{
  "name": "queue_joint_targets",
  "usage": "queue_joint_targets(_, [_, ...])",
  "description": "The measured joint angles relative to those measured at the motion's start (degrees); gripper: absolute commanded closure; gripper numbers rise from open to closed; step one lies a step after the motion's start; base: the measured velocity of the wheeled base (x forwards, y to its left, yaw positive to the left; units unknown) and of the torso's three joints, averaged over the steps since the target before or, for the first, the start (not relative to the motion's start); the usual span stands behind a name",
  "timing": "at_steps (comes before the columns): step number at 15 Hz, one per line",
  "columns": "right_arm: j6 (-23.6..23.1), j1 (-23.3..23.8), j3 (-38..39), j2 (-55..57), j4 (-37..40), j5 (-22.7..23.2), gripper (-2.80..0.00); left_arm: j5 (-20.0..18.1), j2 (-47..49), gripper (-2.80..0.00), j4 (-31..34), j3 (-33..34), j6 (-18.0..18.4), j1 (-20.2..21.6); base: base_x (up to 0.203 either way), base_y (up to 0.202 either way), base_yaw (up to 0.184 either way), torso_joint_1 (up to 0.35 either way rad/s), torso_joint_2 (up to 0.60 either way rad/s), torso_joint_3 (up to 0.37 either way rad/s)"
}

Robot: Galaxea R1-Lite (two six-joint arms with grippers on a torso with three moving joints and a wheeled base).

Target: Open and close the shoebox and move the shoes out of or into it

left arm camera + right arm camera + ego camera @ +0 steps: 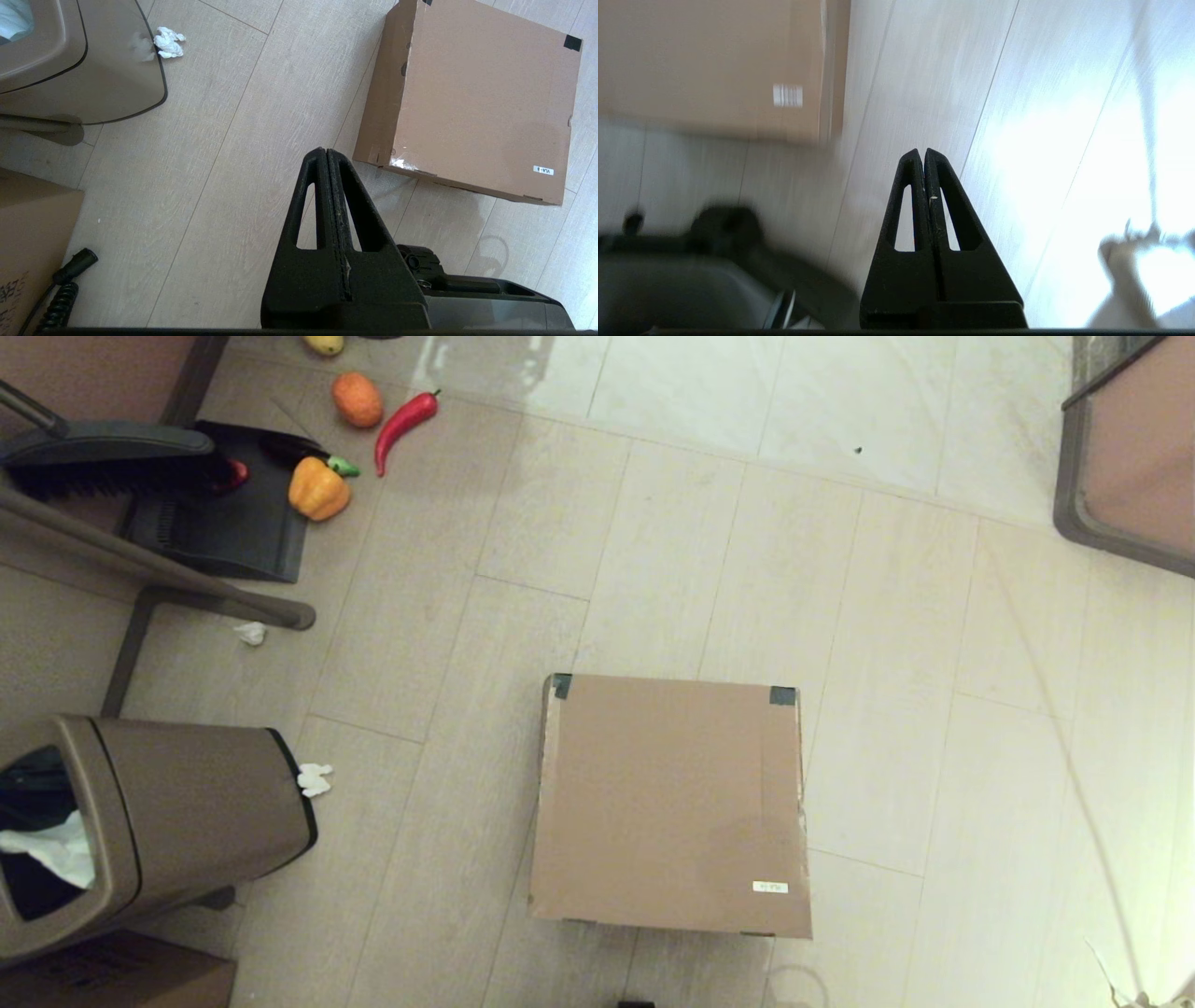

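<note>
The shoebox [668,803] is a plain brown cardboard box on the floor in the head view's lower middle, its flap lid down flat, dark tape at its two far corners and a small white label near its front right corner. It also shows in the left wrist view as the shoebox [476,98] and in the right wrist view as the shoebox [714,65]. The shoes are out of view. My left gripper [326,150] hangs shut over bare floor, short of the box's near left corner. My right gripper [922,150] is shut over the floor beside the box's right side. Neither arm shows in the head view.
A brown bin [140,821] with white paper stands upright at the left, crumpled tissue [315,779] by it. A dustpan with brush [215,495], toy peppers [317,488] and an orange [358,399] sit far left. A printed cardboard box [112,975] is at bottom left, a furniture corner [1120,457] top right.
</note>
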State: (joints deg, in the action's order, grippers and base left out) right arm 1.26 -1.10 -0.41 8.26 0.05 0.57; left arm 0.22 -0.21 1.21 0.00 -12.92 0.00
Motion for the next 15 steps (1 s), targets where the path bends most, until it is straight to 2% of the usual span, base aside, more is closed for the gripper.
queue_joint_targets(5, [0.0, 1.2, 0.4, -7.4, 0.0, -1.2, 0.0, 0.0, 0.0, 0.0, 0.0, 0.0, 0.0, 0.0, 0.0, 0.0, 0.0, 0.0, 0.0, 0.0])
queue_joint_targets(15, [0.2, 1.3, 0.4, -8.5, 0.1, -1.2, 0.0, 0.0, 0.1, 0.0, 0.0, 0.0, 0.0, 0.0, 0.0, 0.0, 0.0, 0.0, 0.0, 0.0])
